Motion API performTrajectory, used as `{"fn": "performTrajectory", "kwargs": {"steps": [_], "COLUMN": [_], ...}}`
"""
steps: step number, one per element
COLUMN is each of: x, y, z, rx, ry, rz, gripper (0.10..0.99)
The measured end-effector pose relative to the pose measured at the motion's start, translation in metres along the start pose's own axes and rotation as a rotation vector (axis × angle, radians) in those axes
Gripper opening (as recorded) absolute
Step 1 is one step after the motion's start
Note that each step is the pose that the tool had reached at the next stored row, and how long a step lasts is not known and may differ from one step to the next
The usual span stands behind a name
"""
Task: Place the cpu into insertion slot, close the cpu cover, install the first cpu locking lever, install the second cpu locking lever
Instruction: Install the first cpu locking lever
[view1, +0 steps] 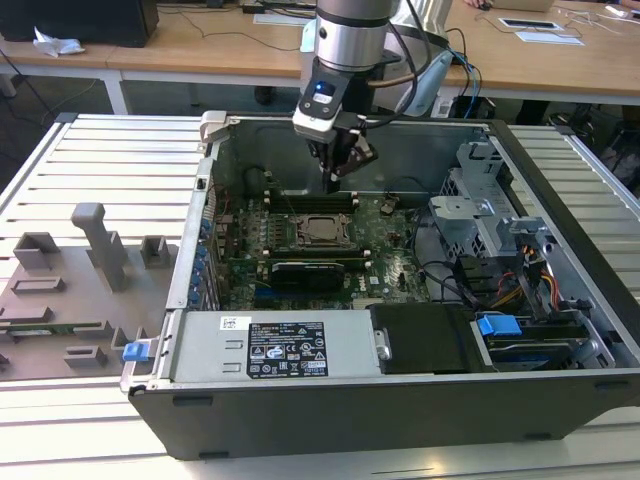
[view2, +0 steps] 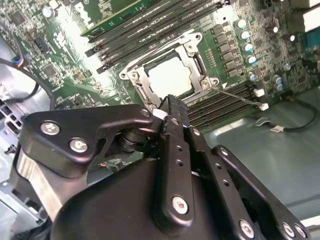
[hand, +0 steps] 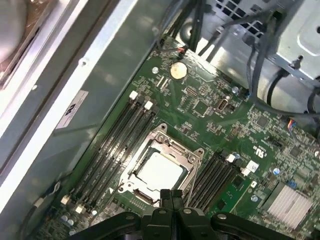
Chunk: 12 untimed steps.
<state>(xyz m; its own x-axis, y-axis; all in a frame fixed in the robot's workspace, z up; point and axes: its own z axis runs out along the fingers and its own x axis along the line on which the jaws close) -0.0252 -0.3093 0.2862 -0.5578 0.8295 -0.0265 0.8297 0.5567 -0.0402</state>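
While the open computer case (view1: 400, 415) lies on its side on the slatted table (view1: 110, 160), the robot arm (view1: 350, 40) reaches down into it from above. On the table, at the exterior view's left, sits a grey fixture plate (view1: 60, 300) with upright blocks. Inside the case, the green motherboard (view1: 390, 250) covers the floor, with a memory module standing in one of its slots and a labelled power supply (view1: 285, 345) along the near wall.

The gripper (view1: 335, 178) hangs just above the board, close over the edge of the insertion slot (view1: 303, 228); in both wrist views its black fingers (hand: 171, 196) are pressed together with nothing between them. The slot lies between two banks of long memory slots (hand: 120, 140).

The cpu cover (view2: 192, 50) lies flat over the socket, its silvery frame surrounding the chip. The cpu (hand: 159, 170) is seated in the slot, its pale metal top showing through the cover's window. In the second wrist view a thin metal lever (view2: 235, 95) runs from the socket's corner out across the neighbouring memory slots; whether it is latched cannot be told.
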Motion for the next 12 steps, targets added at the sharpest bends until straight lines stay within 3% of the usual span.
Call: {"fn": "performTrajectory", "kwargs": {"steps": [12], "x": [0.0], "y": [0.0], "z": [0.0], "rx": [-0.005], "ry": [-0.0067], "rz": [-0.167], "gripper": [0.106]}}
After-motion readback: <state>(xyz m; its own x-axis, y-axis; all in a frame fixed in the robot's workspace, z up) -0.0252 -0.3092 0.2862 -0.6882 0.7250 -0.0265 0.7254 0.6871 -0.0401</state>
